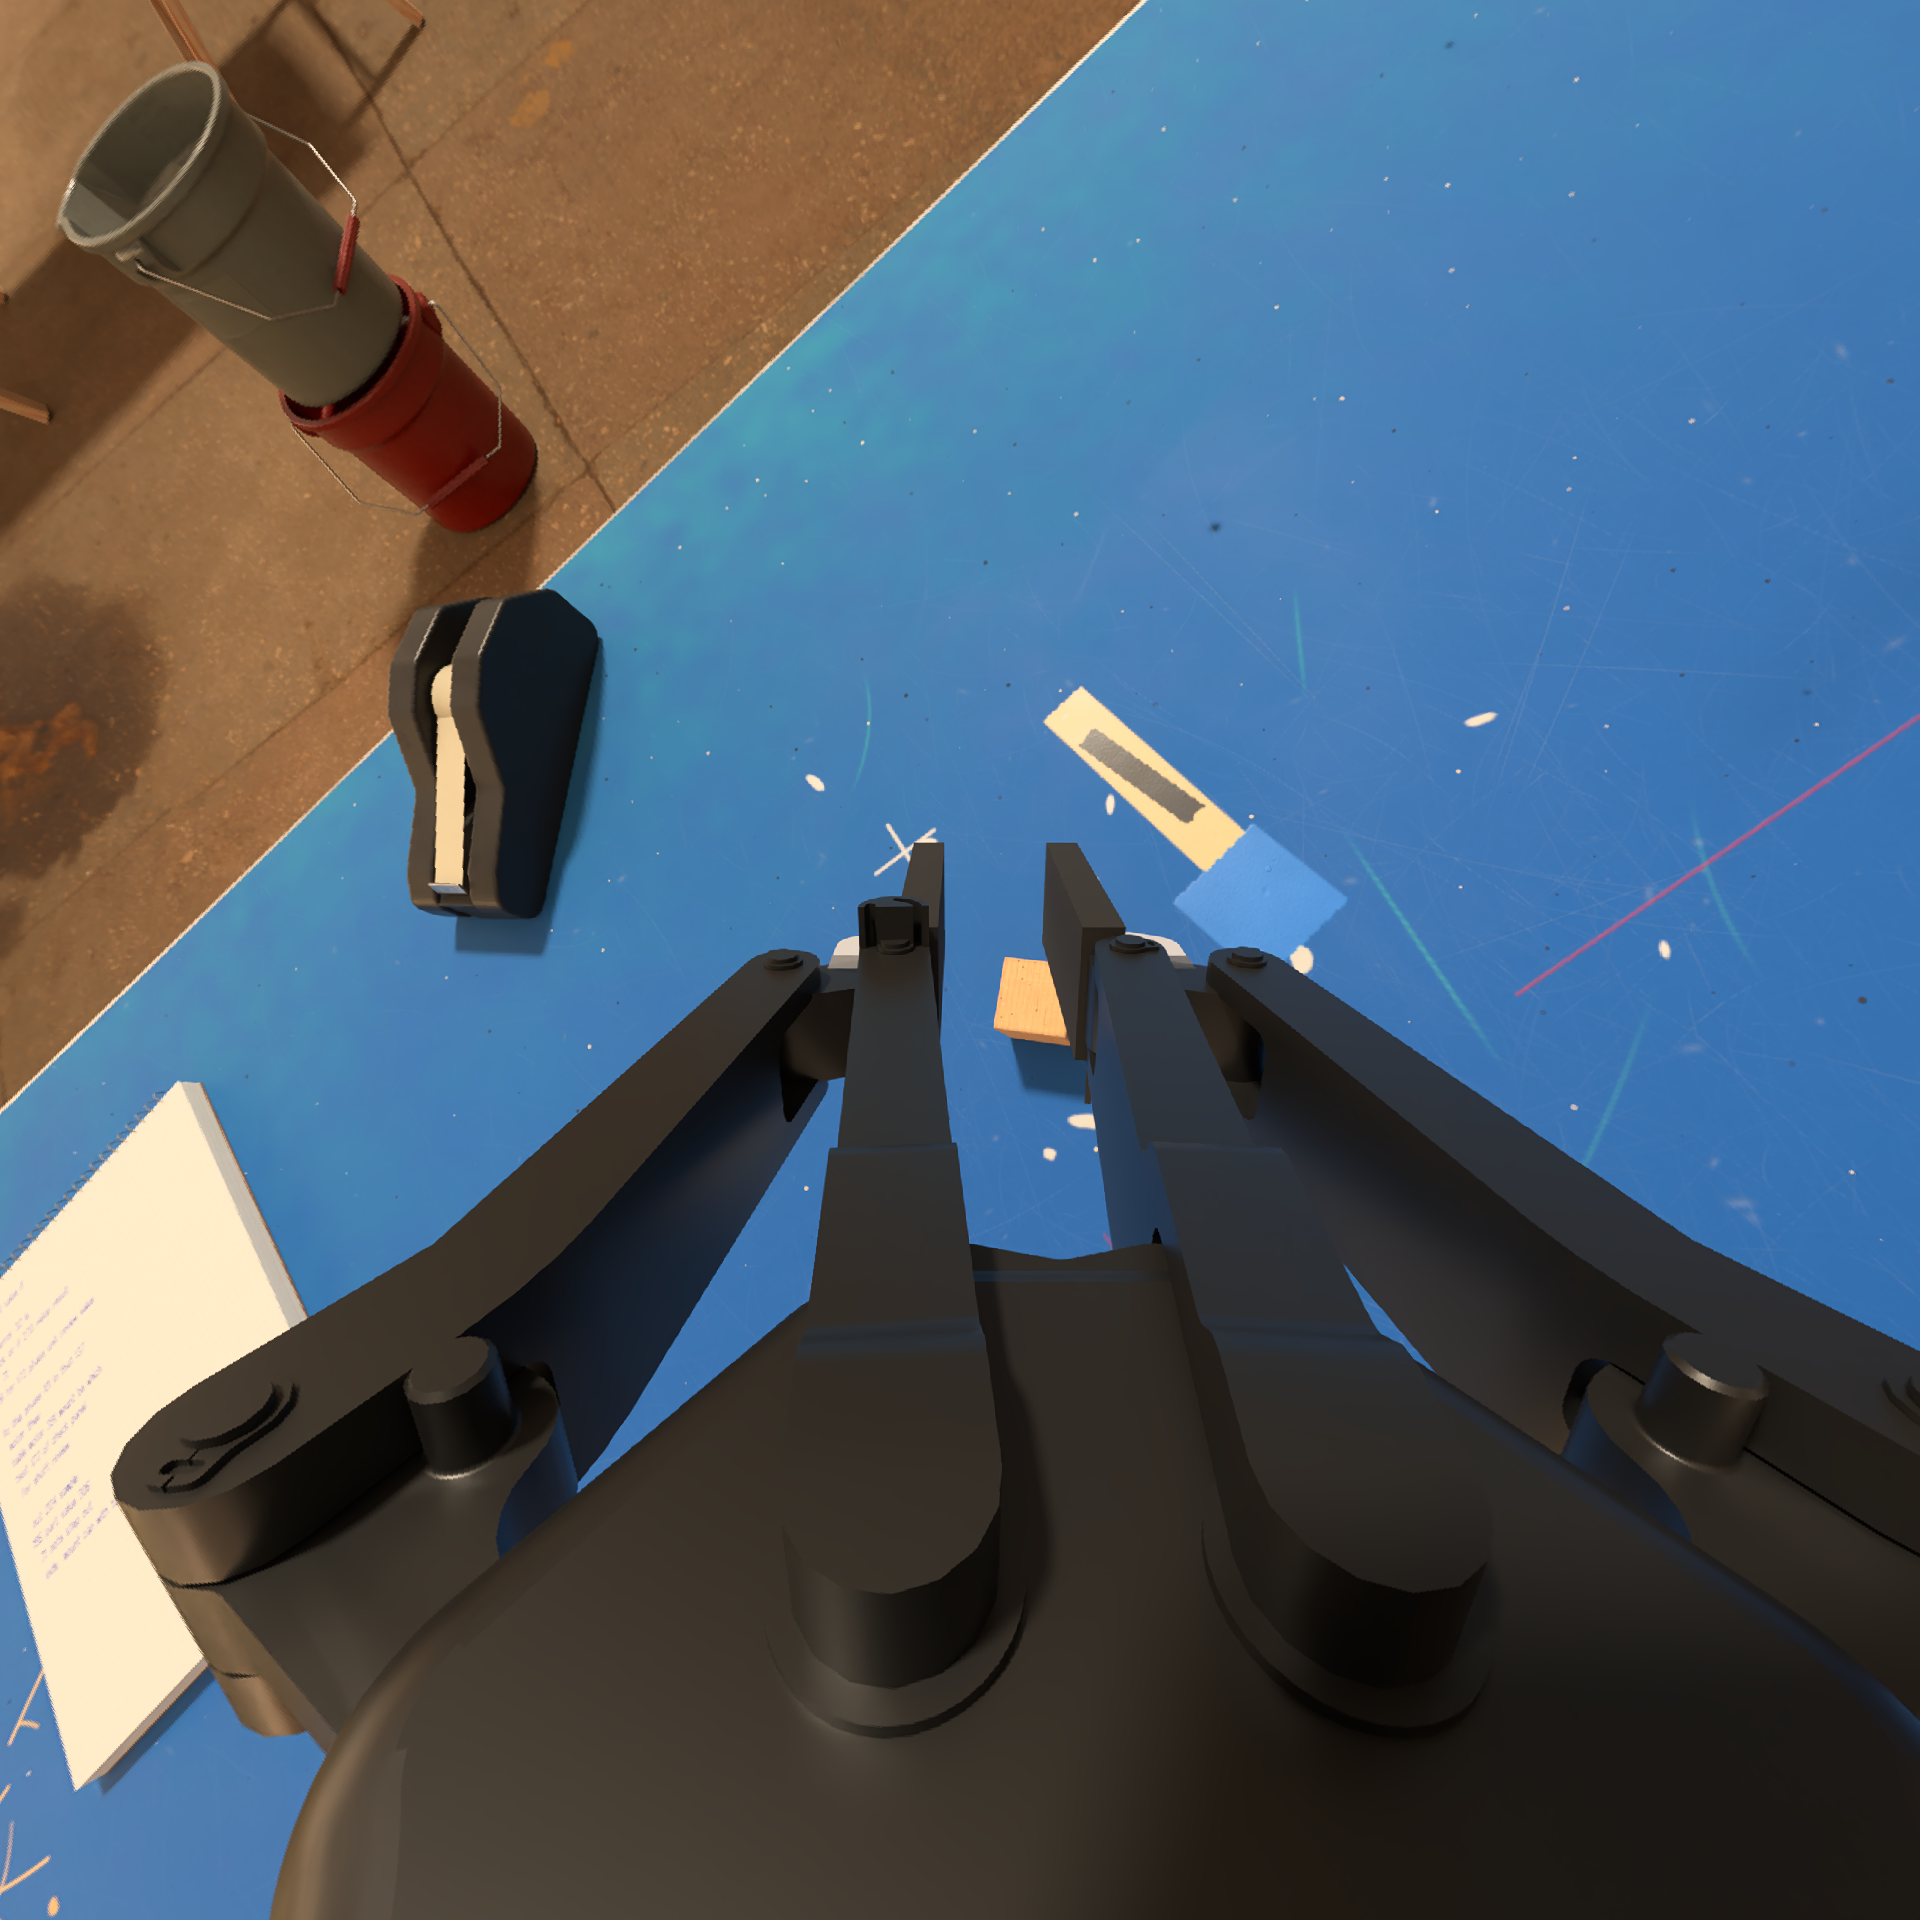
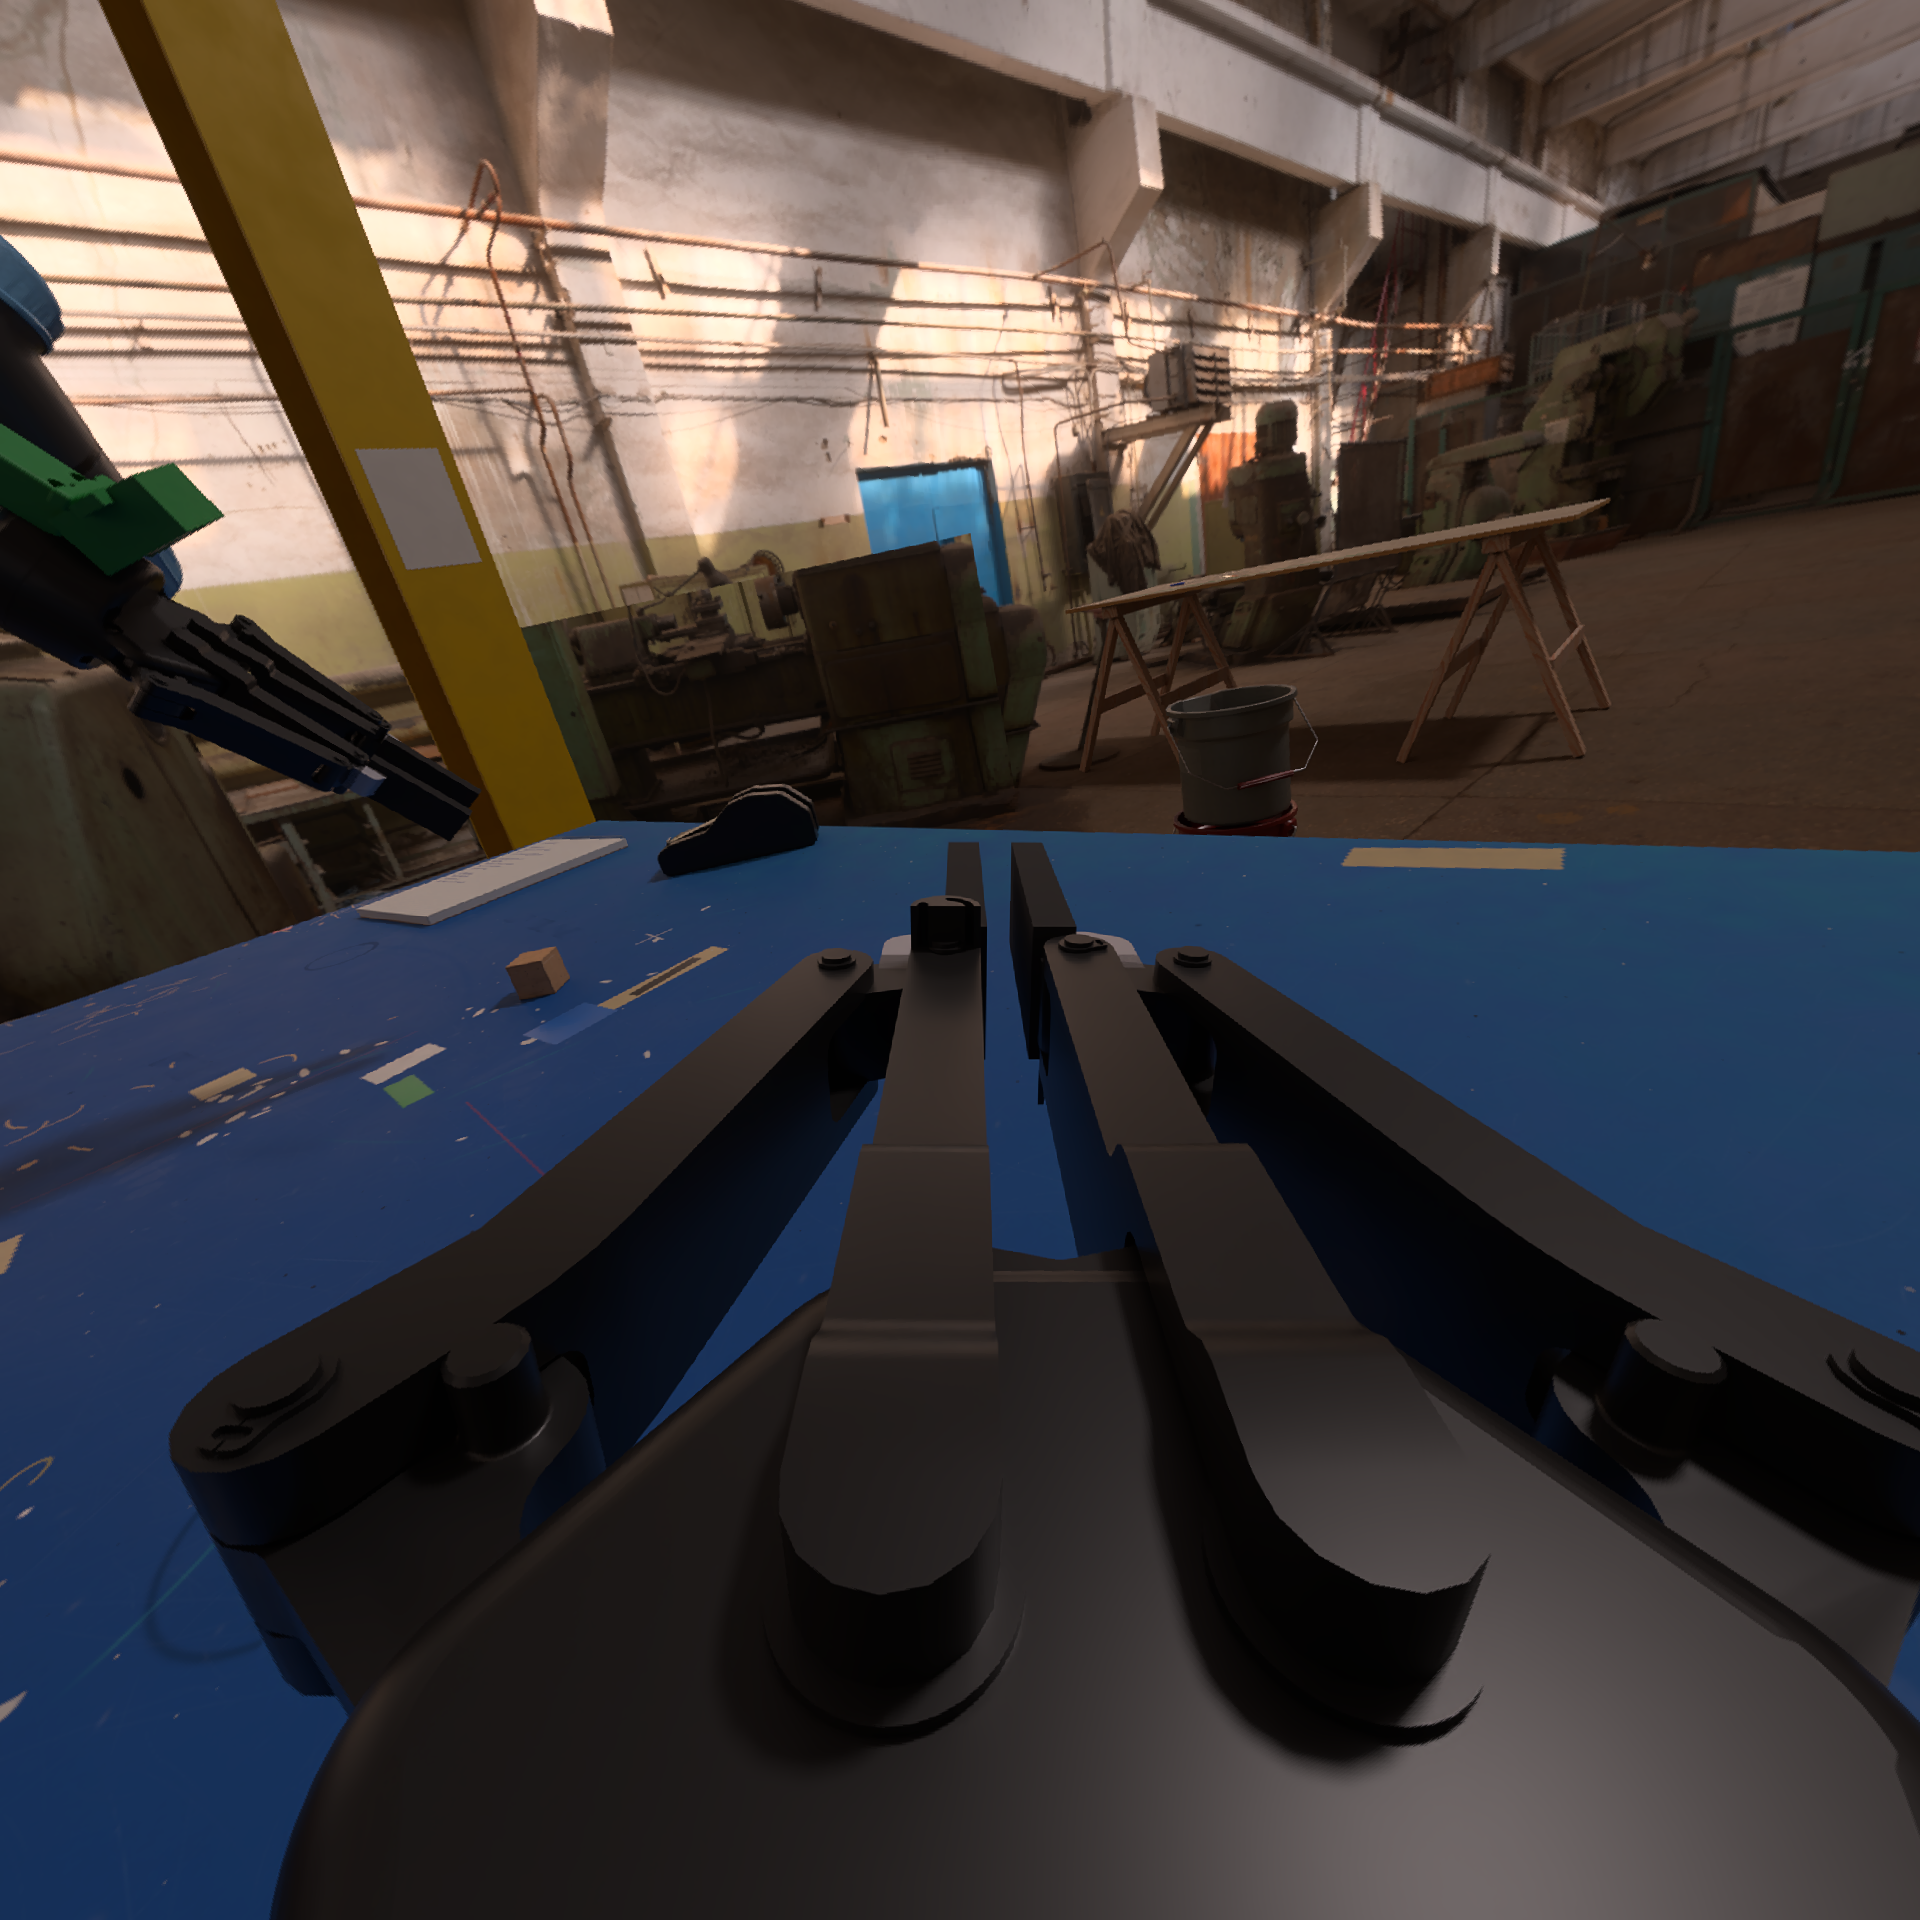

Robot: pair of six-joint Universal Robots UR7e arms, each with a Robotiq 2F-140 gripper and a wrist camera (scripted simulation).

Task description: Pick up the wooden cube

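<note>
Approach phase imo, no grasp yet. Left gripper [image 1: 992, 868] hangs above the blue table [image 1: 1455, 416] w/ fingers only a narrow gap apart, nothing between them. The wooden cube [image 1: 1029, 1000] sits on the table below, and from the left wrist view it peeks out right beside the inner edge of the right-hand finger [image 1: 1075, 914], which covers part of it. So the cube isn't centred in the gap. In the right wrist view the cube [image 2: 537, 971] stands free on the table, w/ the left gripper [image 2: 416, 795] up in the air and well clear of it.

Next move, my guess: spread the fingers wider, shift sideways so the cube is mid-gap, then come down & close. The gap looks too tight for the cube as is.

Right gripper [image 2: 997, 883] is parked low over a bare part of the table, fingers nearly together, holding nothing, well apart from the cube.

Hard to tell:
- how high the left fingertips are above the cube; one view foreshortens it, the other is far off
- the cube's far side, hidden behind the finger
- notepad [image 1: 135, 1403] cut off at frame edge

Other stuff nearby: black tape dispenser [image 1: 499, 748], strip of tan tape [image 1: 1138, 774].
</note>
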